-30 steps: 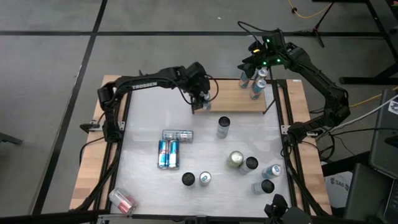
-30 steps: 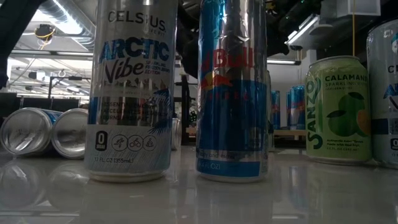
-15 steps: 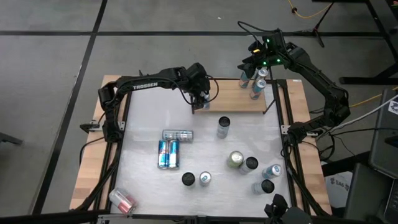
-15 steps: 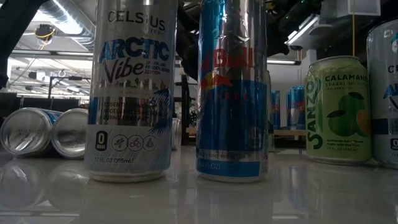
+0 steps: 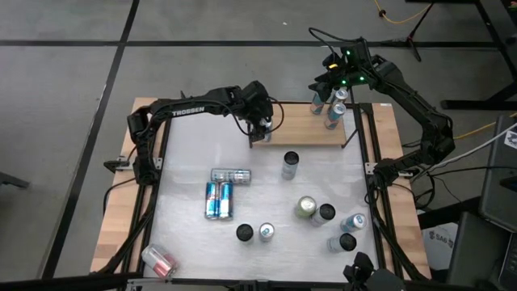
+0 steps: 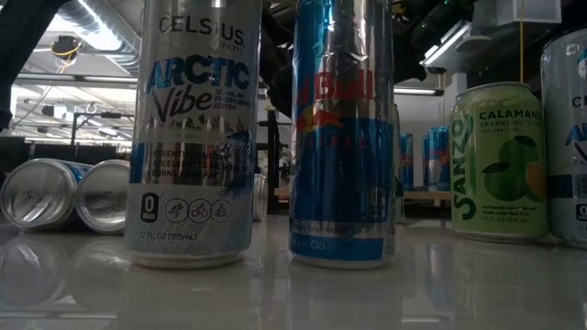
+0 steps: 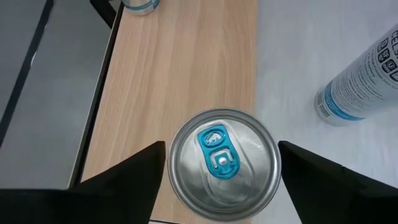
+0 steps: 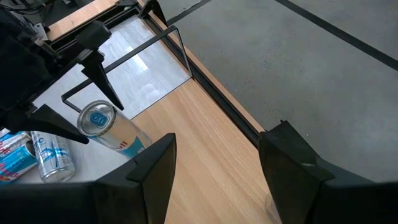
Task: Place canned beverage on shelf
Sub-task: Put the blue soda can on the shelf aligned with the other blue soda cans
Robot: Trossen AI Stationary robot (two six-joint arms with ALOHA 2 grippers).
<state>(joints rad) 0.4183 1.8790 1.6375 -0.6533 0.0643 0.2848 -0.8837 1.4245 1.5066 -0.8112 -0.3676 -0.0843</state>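
The left claw (image 7: 221, 180) stood released, fingers apart around the upright can (image 7: 224, 165) on the shelf (image 7: 186, 68), not touching it.

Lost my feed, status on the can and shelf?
Left gripper open around can, standing on shelf. Right gripper part open, empty, above shelf's far end. Nothing in the way.

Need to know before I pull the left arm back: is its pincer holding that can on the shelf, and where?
No. The left pincer is open, fingers clear of the blue-tab can standing on the shelf.
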